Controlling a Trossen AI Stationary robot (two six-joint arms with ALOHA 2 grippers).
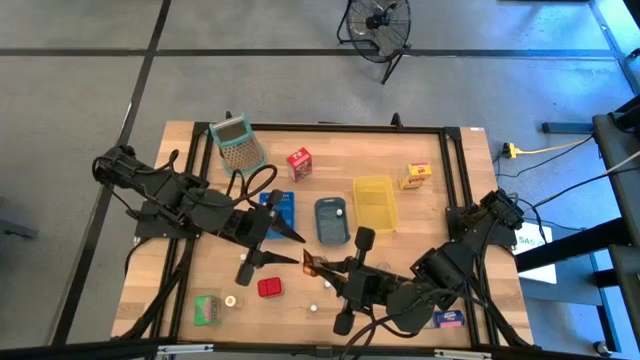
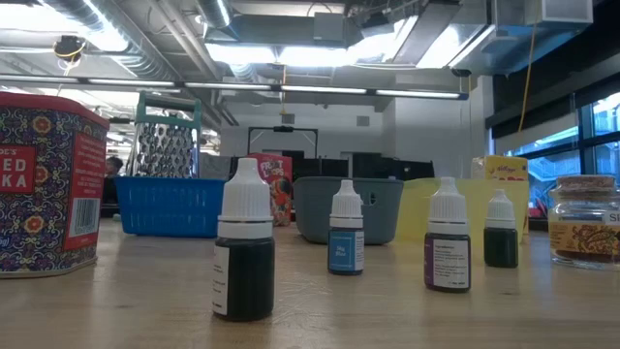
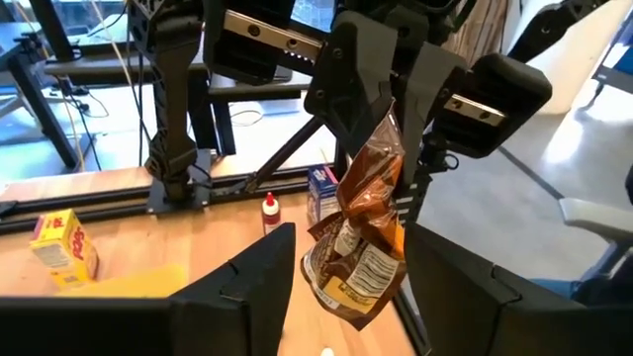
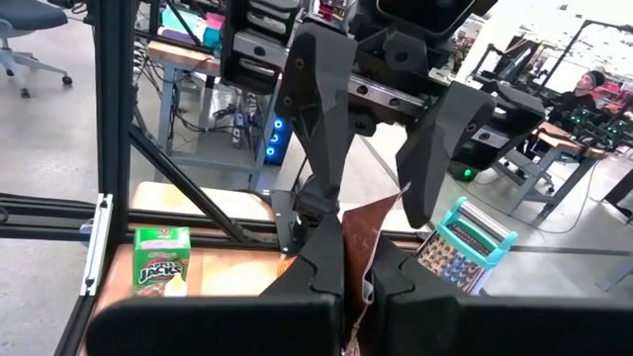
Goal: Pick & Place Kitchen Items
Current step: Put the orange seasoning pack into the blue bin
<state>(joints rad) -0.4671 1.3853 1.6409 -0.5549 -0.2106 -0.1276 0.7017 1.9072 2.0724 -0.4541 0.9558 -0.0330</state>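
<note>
A brown packet (image 3: 361,247) hangs in the air over the table's middle, near its front. My right gripper (image 4: 356,237) comes in from the near right and is shut on it (image 1: 311,265). My left gripper (image 3: 348,232) reaches in from the table's left (image 1: 298,249) and is open. One of its fingers stands on either side of the packet's lower half, and I see a gap at each. Other kitchen items stand on the wood: a red carton (image 1: 299,164), a yellow carton (image 1: 417,176), a red tin (image 1: 269,288) and a green carton (image 1: 207,309). My right gripper pinches the packet's crumpled top end (image 3: 381,129) between its two fingers (image 3: 351,109). They come slanting from the table's near right. The packet hangs below them, lifted clear of the table, and its lower end swings free between my left gripper's fingers.
Blue (image 1: 280,208), grey-blue (image 1: 330,220) and yellow (image 1: 375,203) trays lie side by side beyond the grippers. A green-rimmed box grater (image 1: 238,145) stands at the far left. Small white-capped bottles (image 2: 243,254) and a jar (image 2: 584,223) stand near the front edge.
</note>
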